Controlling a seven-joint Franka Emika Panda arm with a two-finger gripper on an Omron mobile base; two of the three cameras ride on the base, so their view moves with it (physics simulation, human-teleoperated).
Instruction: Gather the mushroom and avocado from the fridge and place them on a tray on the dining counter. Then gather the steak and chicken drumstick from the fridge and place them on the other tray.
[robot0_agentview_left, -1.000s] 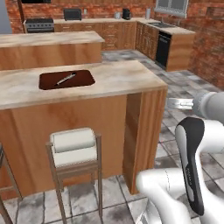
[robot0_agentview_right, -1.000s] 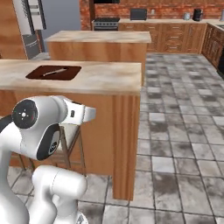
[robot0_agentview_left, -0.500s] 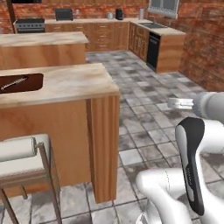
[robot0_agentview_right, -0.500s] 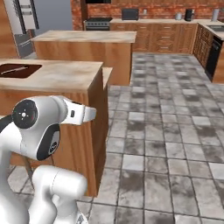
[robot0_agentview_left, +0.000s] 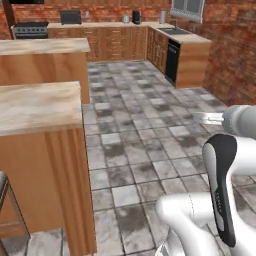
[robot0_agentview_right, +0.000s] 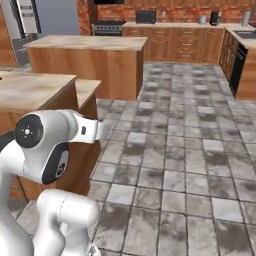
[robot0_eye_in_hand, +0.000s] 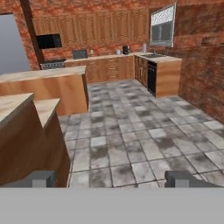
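Hand view, from left to right: a plain grey opening shows at the far left edge, then the dining worktop (robot0_eye_in_hand: 13, 105) close by with its wooden front, then the island (robot0_eye_in_hand: 48, 76) behind it, and the tiled floor (robot0_eye_in_hand: 131, 131) which runs to the brick wall on the right. At the bottom the claw (robot0_eye_in_hand: 111, 178) is released, its two tips stand wide apart with nothing between them.

In the right base view the fridge (robot0_agentview_right: 30, 20) stands at the top left, behind the island (robot0_agentview_right: 90, 45). I see no tray and no food here.

I judge that the base is travelling to the fridge. To do this well, turn left around the worktop corner with some room, keep the arm folded, and stop facing the doors squarely.
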